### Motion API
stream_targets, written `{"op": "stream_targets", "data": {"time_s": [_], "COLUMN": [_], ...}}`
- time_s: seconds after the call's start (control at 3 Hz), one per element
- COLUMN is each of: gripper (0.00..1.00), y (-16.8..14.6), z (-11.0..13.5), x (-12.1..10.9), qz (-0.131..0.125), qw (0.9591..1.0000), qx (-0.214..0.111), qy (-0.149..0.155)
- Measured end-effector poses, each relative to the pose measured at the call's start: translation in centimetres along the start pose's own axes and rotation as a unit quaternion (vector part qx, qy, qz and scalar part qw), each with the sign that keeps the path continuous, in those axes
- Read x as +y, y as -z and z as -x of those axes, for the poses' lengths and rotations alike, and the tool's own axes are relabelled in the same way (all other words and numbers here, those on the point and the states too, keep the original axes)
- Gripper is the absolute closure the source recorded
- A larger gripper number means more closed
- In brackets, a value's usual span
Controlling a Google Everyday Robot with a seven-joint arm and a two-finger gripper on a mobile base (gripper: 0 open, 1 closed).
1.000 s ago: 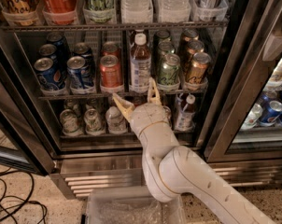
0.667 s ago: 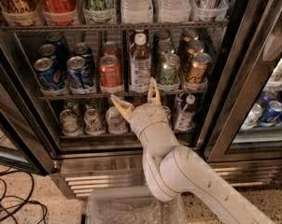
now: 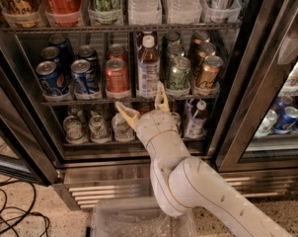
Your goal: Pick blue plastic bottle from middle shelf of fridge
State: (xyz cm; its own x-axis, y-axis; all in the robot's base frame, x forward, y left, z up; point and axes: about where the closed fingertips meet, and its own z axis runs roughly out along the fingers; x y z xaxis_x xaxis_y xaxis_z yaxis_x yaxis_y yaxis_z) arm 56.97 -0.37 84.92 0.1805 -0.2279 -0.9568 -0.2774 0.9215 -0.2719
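The blue plastic bottle (image 3: pixel 148 68) stands upright on the middle shelf (image 3: pixel 80 101) of the fridge (image 3: pixel 238 107), in the centre lane. It has a white cap, dark drink and a pale label, and rises above the cans around it. My gripper (image 3: pixel 142 102) is open, its two tan fingers spread just below and in front of the bottle's base, at the shelf's front edge. It holds nothing. One finger (image 3: pixel 161 97) overlaps the bottle's bottom right in the view.
Blue cans (image 3: pixel 53 75) and a red can (image 3: pixel 117 75) stand left of the bottle, green (image 3: pixel 178 73) and gold cans (image 3: pixel 208 73) right. A smaller white-capped bottle (image 3: pixel 196 118) sits on the lower shelf. A clear bin (image 3: pixel 139 223) lies below. Cables (image 3: pixel 13 216) trail on the floor.
My gripper has stayed almost still below the bottle; no visible change in the fingers or the shelf contents.
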Motion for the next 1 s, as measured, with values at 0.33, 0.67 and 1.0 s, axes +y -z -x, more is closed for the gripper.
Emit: {"op": "stream_targets", "data": {"time_s": [0.33, 0.67, 1.0], "gripper": [0.24, 0.25, 0.27], "y": [-0.3, -1.2, -2.3], "z": [-0.5, -1.4, -2.0], "x": [-0.4, -0.9, -1.3], "qz": [-0.013, -0.018, -0.016], "qw": [0.9999, 0.9997, 0.9997], "qx": [0.004, 0.011, 0.013], "qy": [-0.004, -0.010, -0.012]}}
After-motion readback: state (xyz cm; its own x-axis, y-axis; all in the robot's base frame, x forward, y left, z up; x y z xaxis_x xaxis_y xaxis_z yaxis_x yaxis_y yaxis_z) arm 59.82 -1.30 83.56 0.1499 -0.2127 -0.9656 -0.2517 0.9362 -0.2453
